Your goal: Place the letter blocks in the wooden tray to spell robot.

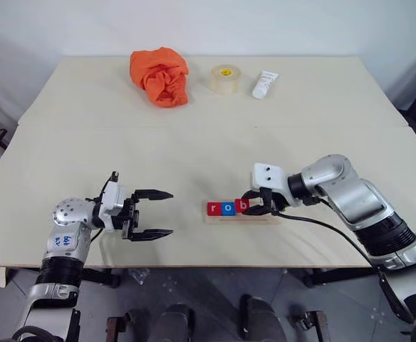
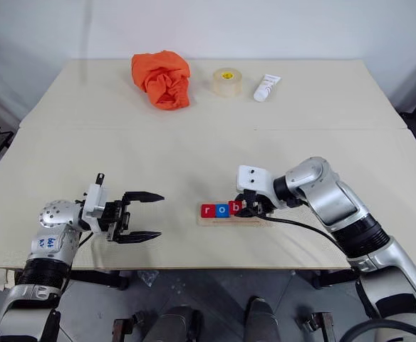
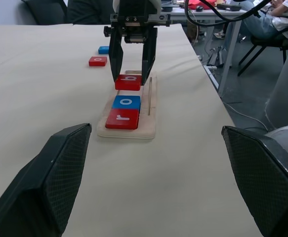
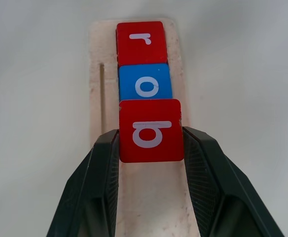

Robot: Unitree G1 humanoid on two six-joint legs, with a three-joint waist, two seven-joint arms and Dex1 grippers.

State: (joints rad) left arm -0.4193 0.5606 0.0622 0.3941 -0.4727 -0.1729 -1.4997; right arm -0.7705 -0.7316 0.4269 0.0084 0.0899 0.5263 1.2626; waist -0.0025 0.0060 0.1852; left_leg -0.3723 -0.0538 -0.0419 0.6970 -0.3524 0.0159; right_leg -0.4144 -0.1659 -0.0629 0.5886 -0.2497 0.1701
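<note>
The wooden tray (image 1: 263, 219) lies near the table's front edge. In its groove sit a red "r" block (image 1: 213, 208) and a blue "o" block (image 1: 227, 208), side by side. My right gripper (image 4: 151, 134) is shut on a red "b" block (image 4: 151, 129), holding it over the tray right against the blue "o". I cannot tell whether the "b" rests in the groove. Two more letter blocks, one red (image 3: 97, 60) and one blue (image 3: 103, 49), lie on the table beyond the tray. My left gripper (image 1: 169, 212) stands open and empty to the left of the tray, pointing at it.
At the table's far side lie a crumpled orange cloth (image 1: 159, 75), a tape roll (image 1: 226, 78) and a white tube (image 1: 265, 84). In the left wrist view a seated person (image 3: 277, 15) and furniture show beyond the table's edge.
</note>
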